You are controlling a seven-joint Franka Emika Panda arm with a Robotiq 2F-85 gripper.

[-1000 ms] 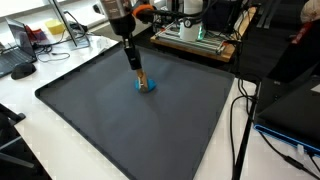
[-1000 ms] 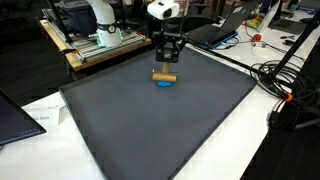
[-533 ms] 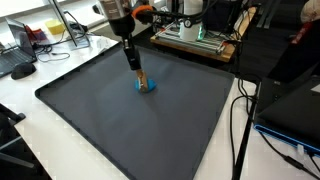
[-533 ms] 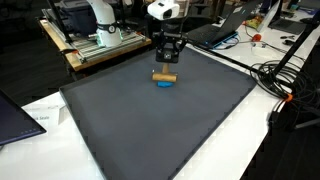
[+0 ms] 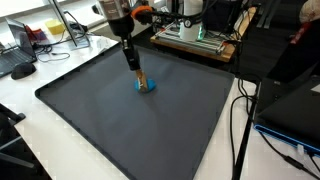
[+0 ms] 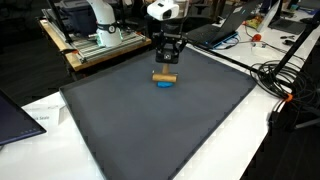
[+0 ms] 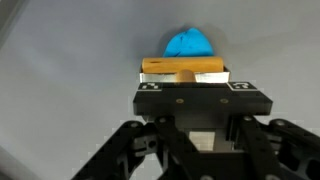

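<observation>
My gripper point(image 5: 134, 64) hangs over the far part of a dark grey mat point(image 5: 130, 130), which also shows in an exterior view point(image 6: 160, 130). It appears shut on a wooden roller point(image 6: 164, 76), held by its handle. The roller touches or rests just above a small blue object point(image 6: 164, 83), also visible in an exterior view point(image 5: 147, 88). In the wrist view the roller point(image 7: 183, 67) lies across my fingertips point(image 7: 185, 82), with the blue object point(image 7: 188, 44) just beyond it.
The mat lies on a white table. Behind it stands a wooden board with equipment point(image 5: 195, 35). A dark laptop point(image 6: 15, 115) sits near one corner. Cables point(image 6: 285, 80) and a black case point(image 5: 290, 105) lie along the mat's side.
</observation>
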